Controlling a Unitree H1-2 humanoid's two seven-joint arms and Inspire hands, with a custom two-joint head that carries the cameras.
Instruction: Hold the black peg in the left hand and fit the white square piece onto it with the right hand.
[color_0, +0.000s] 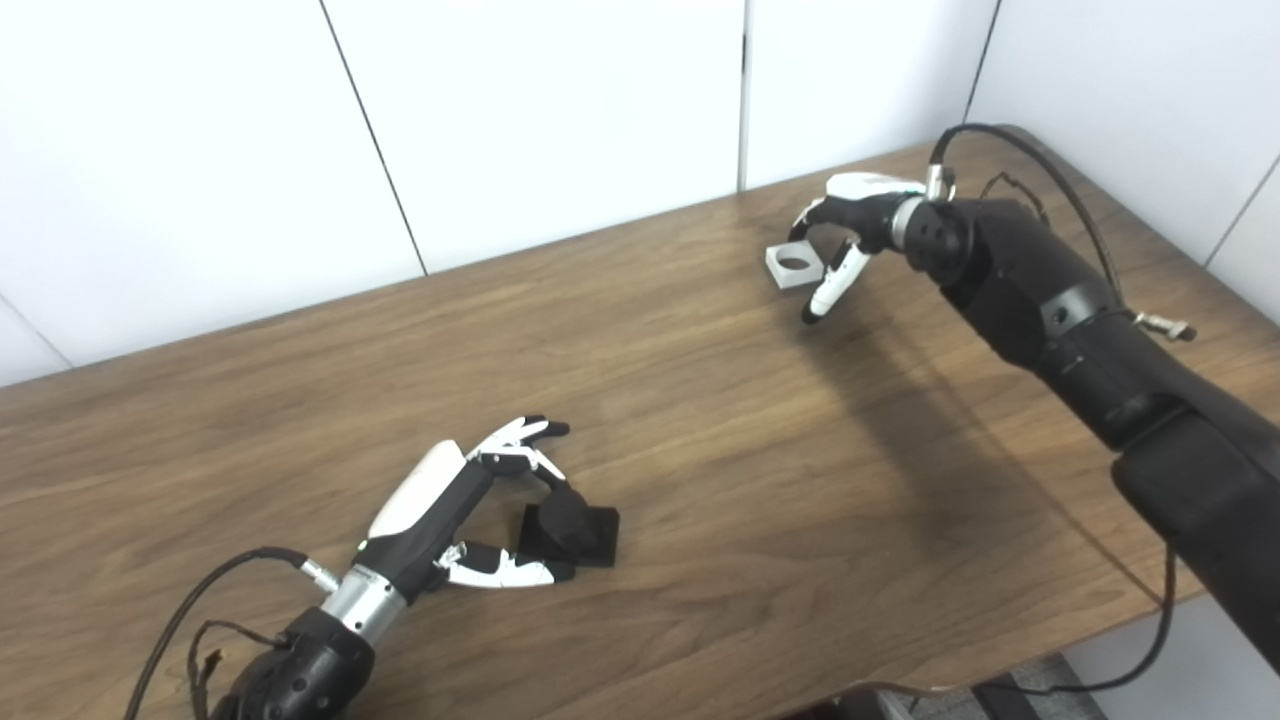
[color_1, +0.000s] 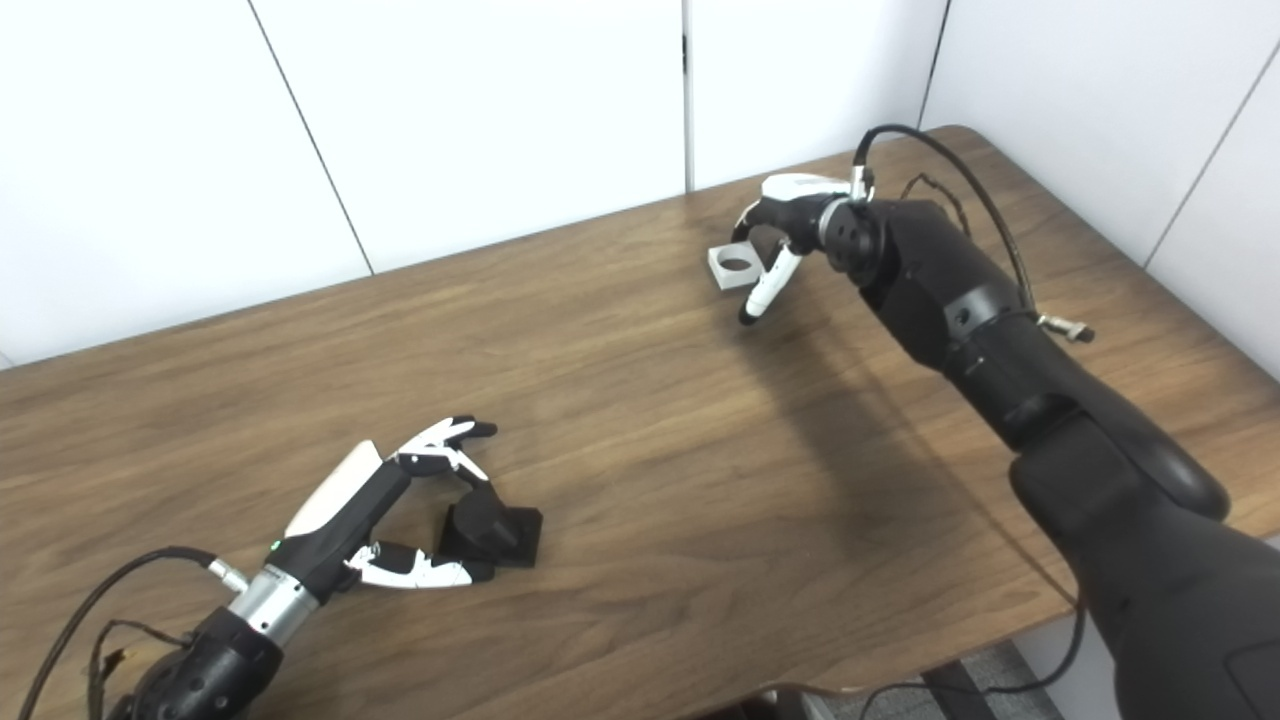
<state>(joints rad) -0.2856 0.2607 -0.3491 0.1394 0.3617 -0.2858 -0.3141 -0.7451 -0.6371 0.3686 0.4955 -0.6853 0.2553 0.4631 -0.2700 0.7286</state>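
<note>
Two robot hands work on the brown tabletop (color_0: 700, 420). Near the front edge, the left robot hand (color_0: 470, 510) has its fingers apart around the black peg (color_0: 570, 528). Near the far edge, the right robot hand (color_0: 850, 225) is open beside the white square piece (color_0: 793, 266).
</note>
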